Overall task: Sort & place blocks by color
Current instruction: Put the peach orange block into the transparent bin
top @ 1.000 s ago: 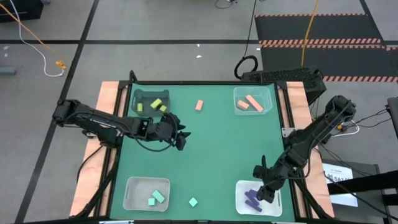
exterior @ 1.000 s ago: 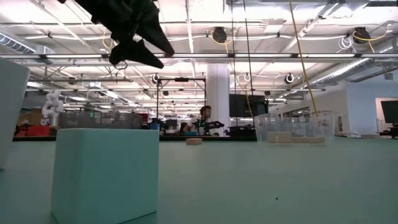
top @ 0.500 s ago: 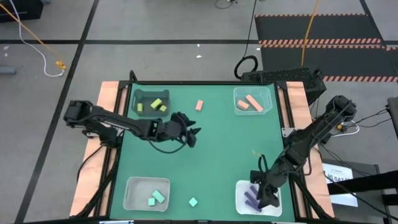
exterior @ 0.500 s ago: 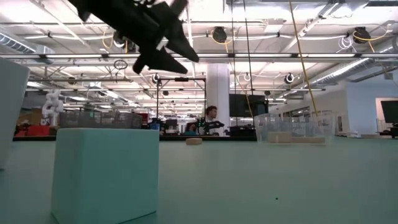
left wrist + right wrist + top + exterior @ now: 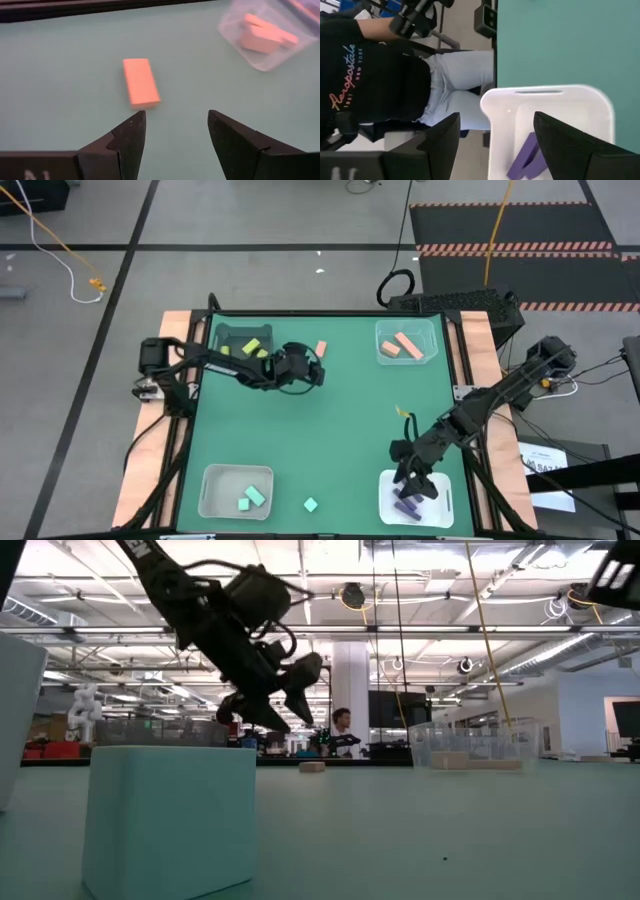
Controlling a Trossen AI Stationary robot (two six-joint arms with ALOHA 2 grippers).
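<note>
Left gripper: jaws spread, hovering near pink block lying on counter; straddling its narrow sides is advisable. Right gripper: jaws spread, empty, over white bin.

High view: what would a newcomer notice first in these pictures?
The left hand, open, hangs close to a loose salmon pink block lying on the green table near the far edge. The right hand, also open, is over the white bin holding purple blocks at the near right corner.
</note>
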